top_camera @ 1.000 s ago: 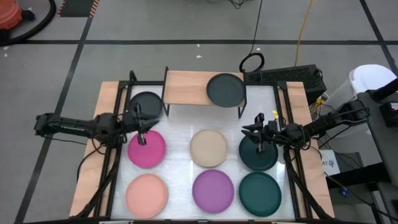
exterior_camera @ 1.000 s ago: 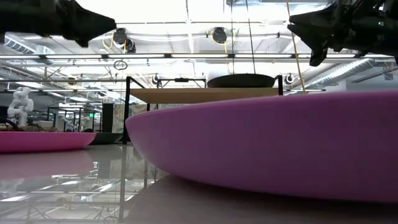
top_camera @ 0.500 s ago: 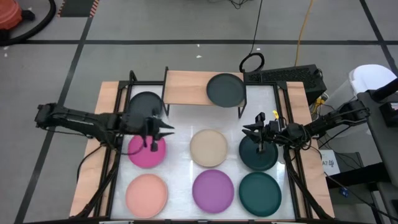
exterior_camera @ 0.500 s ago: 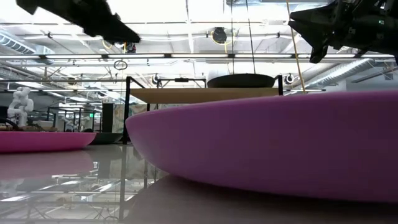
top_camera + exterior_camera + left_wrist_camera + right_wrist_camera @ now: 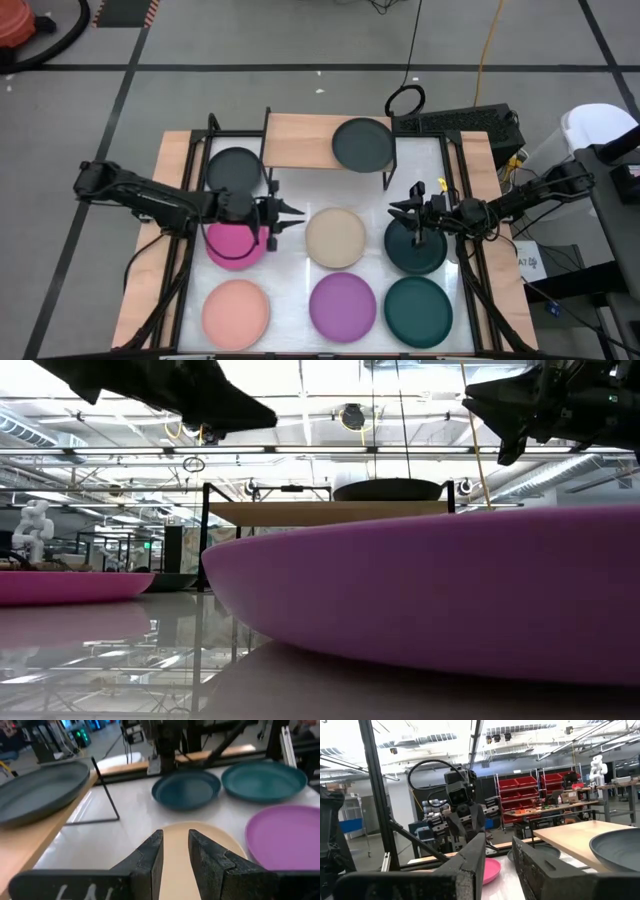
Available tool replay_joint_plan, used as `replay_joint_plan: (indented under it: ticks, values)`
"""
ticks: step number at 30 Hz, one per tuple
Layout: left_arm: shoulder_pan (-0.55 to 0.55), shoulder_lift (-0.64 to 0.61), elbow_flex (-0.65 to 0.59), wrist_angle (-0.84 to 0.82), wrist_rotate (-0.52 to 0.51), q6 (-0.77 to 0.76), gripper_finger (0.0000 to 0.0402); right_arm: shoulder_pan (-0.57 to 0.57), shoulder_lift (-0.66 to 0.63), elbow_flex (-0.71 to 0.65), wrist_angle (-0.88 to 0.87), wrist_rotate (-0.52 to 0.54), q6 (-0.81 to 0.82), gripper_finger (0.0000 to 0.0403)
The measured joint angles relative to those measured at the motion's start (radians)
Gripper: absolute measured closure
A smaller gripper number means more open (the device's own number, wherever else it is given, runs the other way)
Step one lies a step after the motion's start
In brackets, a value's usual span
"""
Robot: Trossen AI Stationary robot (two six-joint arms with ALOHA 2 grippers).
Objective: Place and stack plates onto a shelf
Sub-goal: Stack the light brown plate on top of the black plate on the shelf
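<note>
In the high view one charcoal plate (image 5: pixel 363 144) rests on the right half of the light-wood shelf (image 5: pixel 300 140). The second charcoal plate (image 5: pixel 236 167) lies on the table beside the shelf's left legs. Magenta (image 5: pixel 235 247), beige (image 5: pixel 335 237) and dark teal (image 5: pixel 415 245) plates form a middle row. Salmon (image 5: pixel 236 313), purple (image 5: pixel 342 306) and teal (image 5: pixel 418 311) plates lie nearer. My left gripper (image 5: pixel 298 213) (image 5: pixel 175 842) hovers open and empty between the magenta and beige plates. My right gripper (image 5: pixel 393 210) (image 5: pixel 499 850) hangs open and empty over the dark teal plate's left edge.
Black rails (image 5: pixel 185 250) run along both sides of the white table top. The shelf's thin black legs (image 5: pixel 106 790) stand near the far edge. A dark box with cables (image 5: pixel 470 122) sits beyond the far right corner. Bare table shows between shelf and middle row.
My left gripper has swung toward the table's right, from above the magenta plate's far edge to the gap between the magenta and beige plates. No plate has moved.
</note>
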State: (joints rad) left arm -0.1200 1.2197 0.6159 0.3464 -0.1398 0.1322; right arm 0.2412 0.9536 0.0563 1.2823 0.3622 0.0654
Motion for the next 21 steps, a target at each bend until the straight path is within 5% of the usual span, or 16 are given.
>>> replay_joint_plan:
  ticks: [13, 21]
  values:
    - [-0.009, 0.023, 0.0, 0.162, 0.0, -0.067, 0.0305, 0.0, 0.0, 0.0, -0.021, 0.002, 0.0, 0.0321]
    - [-0.118, 0.064, 0.022, 0.157, -0.003, 0.062, 0.0305, 0.0, 0.0, 0.0, -0.03, 0.005, -0.024, 0.0321]
